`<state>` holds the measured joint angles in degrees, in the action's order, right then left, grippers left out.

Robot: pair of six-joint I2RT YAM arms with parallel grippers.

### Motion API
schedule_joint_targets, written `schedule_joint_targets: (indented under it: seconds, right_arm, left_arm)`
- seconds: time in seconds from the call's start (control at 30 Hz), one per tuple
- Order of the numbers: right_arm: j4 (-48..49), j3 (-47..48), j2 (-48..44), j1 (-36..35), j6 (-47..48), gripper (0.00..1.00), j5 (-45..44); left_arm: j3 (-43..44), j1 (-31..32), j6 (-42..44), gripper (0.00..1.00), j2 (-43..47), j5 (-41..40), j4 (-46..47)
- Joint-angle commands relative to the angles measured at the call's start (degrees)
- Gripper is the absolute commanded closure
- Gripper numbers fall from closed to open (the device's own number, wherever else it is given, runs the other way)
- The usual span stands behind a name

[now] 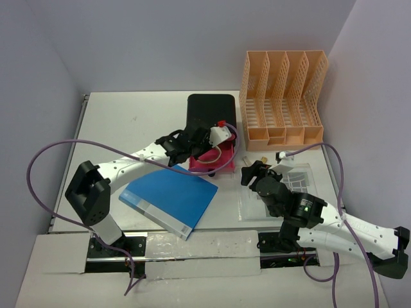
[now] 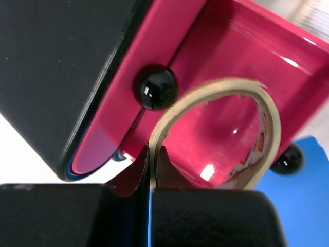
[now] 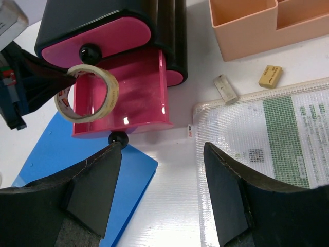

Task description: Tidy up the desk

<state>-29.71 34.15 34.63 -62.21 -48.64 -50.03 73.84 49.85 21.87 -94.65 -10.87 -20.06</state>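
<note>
On the white desk (image 1: 128,122), a black box (image 1: 210,106) has its lower pink drawer (image 3: 139,98) pulled out. My left gripper (image 2: 152,150) is shut on the rim of a beige roll of tape (image 2: 226,86) and holds it upright just over the open drawer (image 2: 241,46). In the right wrist view the tape (image 3: 114,92) hangs at the drawer's left side. My right gripper (image 3: 162,147) stands open and holds nothing, above the desk between a blue folder (image 3: 61,154) and a clear mesh pouch (image 3: 267,144).
An orange slotted file rack (image 1: 282,96) stands at the back right. A yellow eraser (image 3: 270,76) and a small white stick (image 3: 225,89) lie in front of it. The blue folder (image 1: 170,199) lies flat under the drawer's front knob. Walls close in on three sides.
</note>
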Motion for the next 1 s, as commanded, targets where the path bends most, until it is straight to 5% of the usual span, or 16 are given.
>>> schedule_joint_targets:
  seconds: [0.0, 0.37, 0.67, 0.97]
  right_arm:
    - [-0.40, -0.31, 0.18, 0.51, -1.10, 0.28, -2.71]
    - [-0.69, -0.91, -1.58, 0.67, -1.10, 0.28, -2.36]
    - [-1.03, -0.68, -1.33, 0.58, -1.09, 0.28, -2.10]
    - [-1.04, 0.12, -0.44, 0.60, -0.75, 0.28, -1.91]
  left_arm:
    - [0.85, 0.98, 0.25, 1.00, -1.22, -8.30, 9.26]
    - [-0.79, 2.27, 0.87, 0.99, -5.31, -9.97, 11.82]
    - [1.10, 2.36, -0.73, 0.61, -5.26, -8.15, 8.36]
    - [2.98, 2.36, -3.32, 0.59, -2.72, -5.56, 4.24]
